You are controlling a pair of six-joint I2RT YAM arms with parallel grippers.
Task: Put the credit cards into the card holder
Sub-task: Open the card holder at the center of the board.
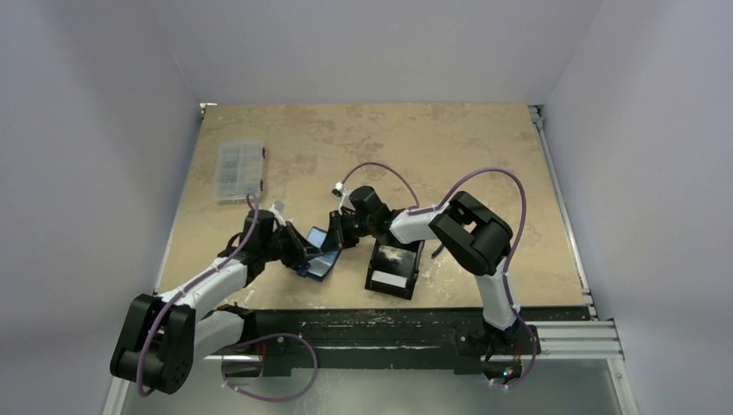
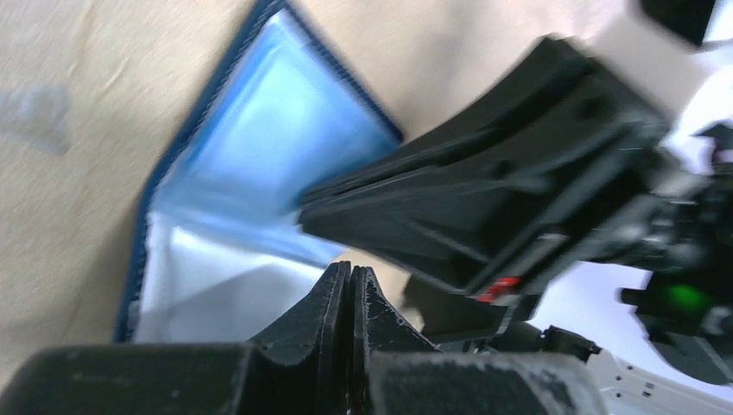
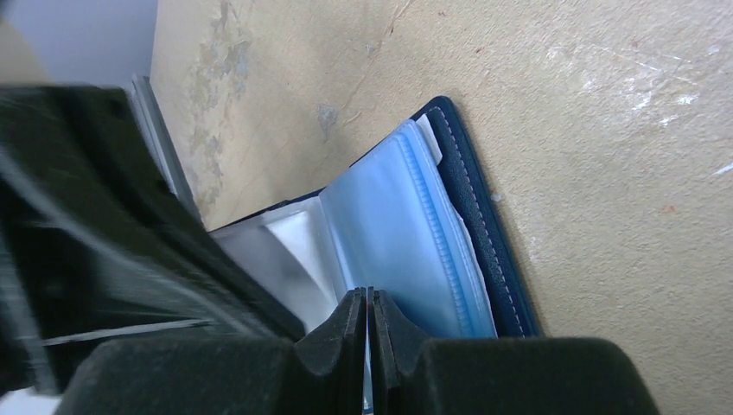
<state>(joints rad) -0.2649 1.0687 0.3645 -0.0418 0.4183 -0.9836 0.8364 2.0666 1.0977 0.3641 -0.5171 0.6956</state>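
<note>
The navy-blue folding card holder (image 1: 321, 264) looks light, its pale plastic sleeves (image 3: 389, 225) limp, slippery; take the stiffer stitched edge (image 3: 494, 259). Both the left gripper (image 2: 350, 275) and the right gripper (image 3: 367, 298) are closed.

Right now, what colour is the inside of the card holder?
Pale shiny blue sleeves inside the card holder, dark navy cover outside; clearest in the right wrist view.

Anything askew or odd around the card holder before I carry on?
The card holder lies open with its clear sleeves fanned up instead of flat, and a pale insert pokes past the top sleeve. No spill or damage shows.
</note>
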